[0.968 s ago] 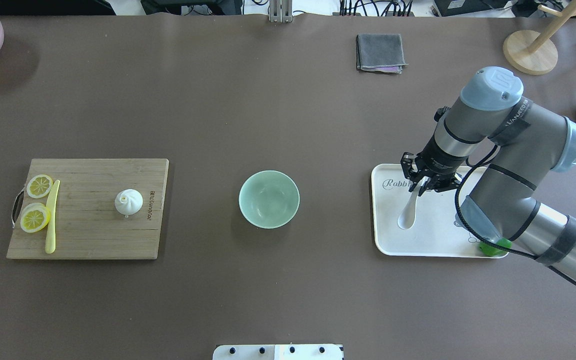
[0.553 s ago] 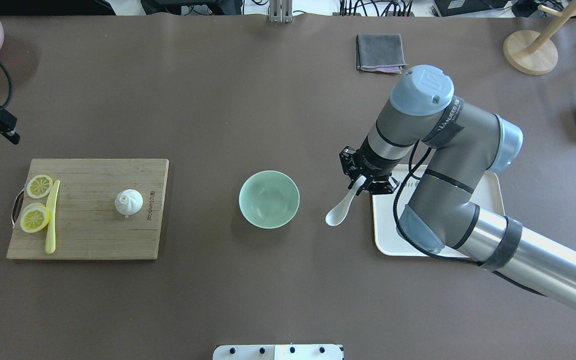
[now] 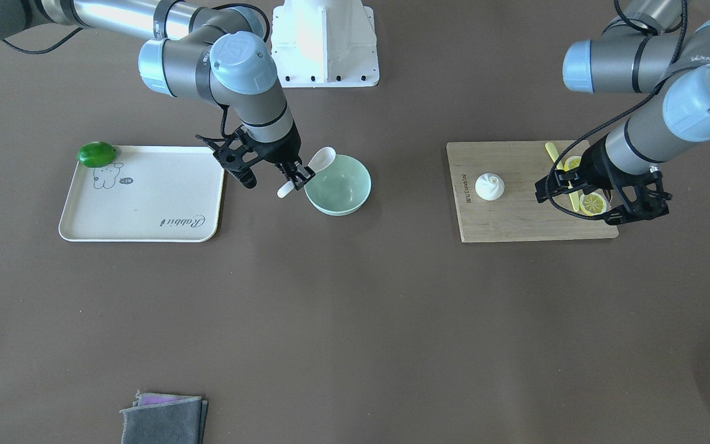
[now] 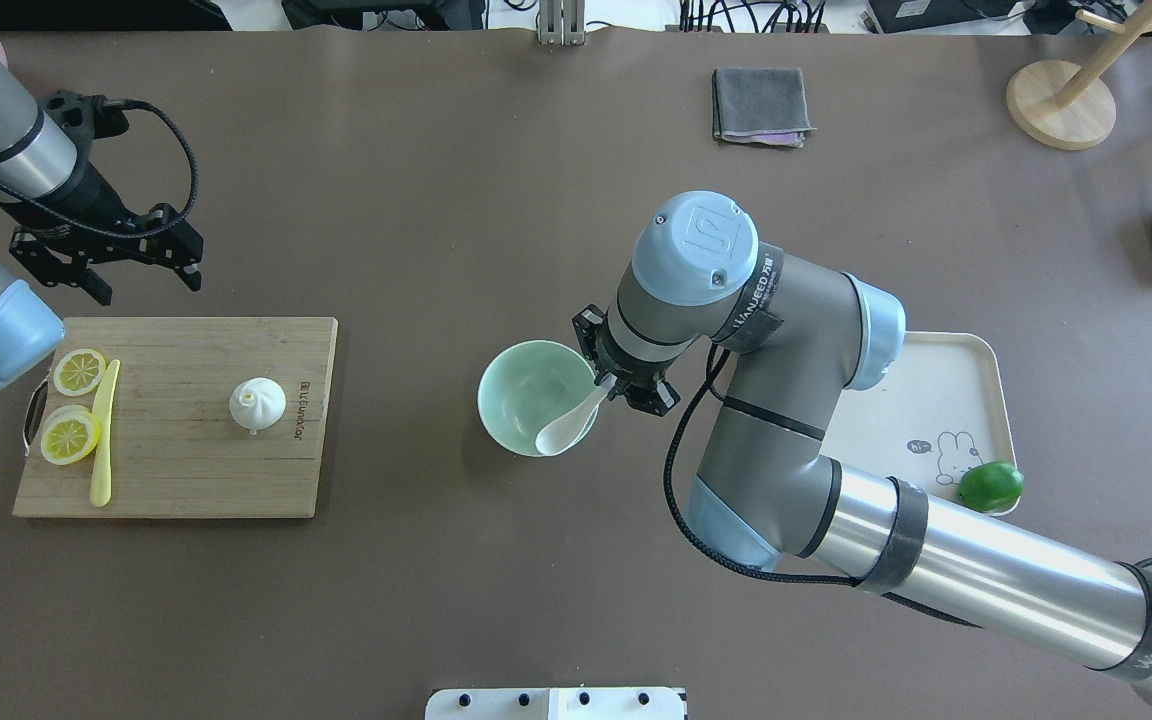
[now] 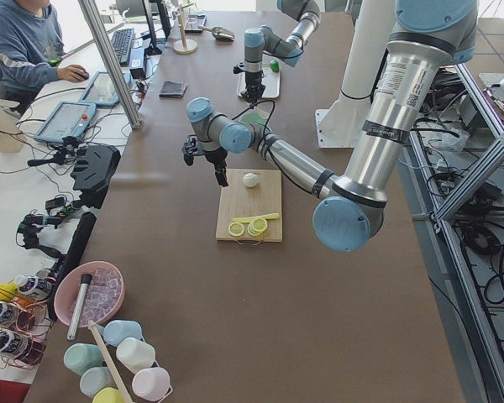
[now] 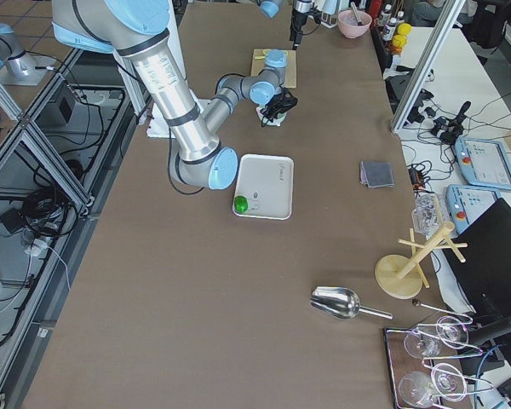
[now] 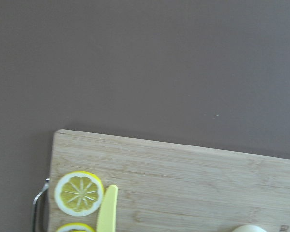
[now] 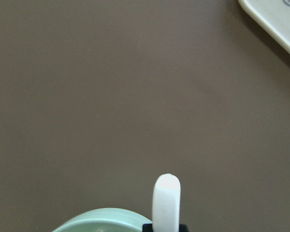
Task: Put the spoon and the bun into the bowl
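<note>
Brown tabletop point(image 4: 436, 200) bears everything. The right gripper point(image 4: 616, 385) pinches the spoon point(image 4: 561, 432) by its handle, scoop over the mint bowl point(image 4: 511, 385), not yet released. The bun point(image 4: 257, 403) waits on the cutting board point(image 4: 186, 460); the left gripper point(image 4: 126, 270) hovers nearby, spread wide and empty.

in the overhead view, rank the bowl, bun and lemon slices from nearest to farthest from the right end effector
1. bowl, just left of the right end effector
2. bun, farther left, mid cutting board
3. lemon slices, board's far left end
</note>
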`<move>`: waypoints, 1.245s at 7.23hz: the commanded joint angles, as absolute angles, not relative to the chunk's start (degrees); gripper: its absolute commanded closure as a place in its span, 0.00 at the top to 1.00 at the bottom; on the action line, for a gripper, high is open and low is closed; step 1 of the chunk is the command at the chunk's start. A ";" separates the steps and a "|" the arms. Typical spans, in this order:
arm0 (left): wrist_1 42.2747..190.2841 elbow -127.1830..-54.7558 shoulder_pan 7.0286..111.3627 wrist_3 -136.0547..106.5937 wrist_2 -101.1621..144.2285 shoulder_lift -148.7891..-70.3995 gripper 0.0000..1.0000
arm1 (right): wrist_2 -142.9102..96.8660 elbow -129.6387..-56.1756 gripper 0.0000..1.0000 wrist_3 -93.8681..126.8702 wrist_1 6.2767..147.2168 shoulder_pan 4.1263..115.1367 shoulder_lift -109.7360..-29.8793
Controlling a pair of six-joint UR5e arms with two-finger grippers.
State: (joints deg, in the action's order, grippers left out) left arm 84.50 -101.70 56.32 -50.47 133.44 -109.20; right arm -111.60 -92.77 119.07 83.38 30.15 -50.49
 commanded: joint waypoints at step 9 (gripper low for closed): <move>84.90 -106.17 40.70 -59.85 122.61 -106.27 0.97 | -119.52 -91.93 1.00 110.60 82.00 39.89 -53.16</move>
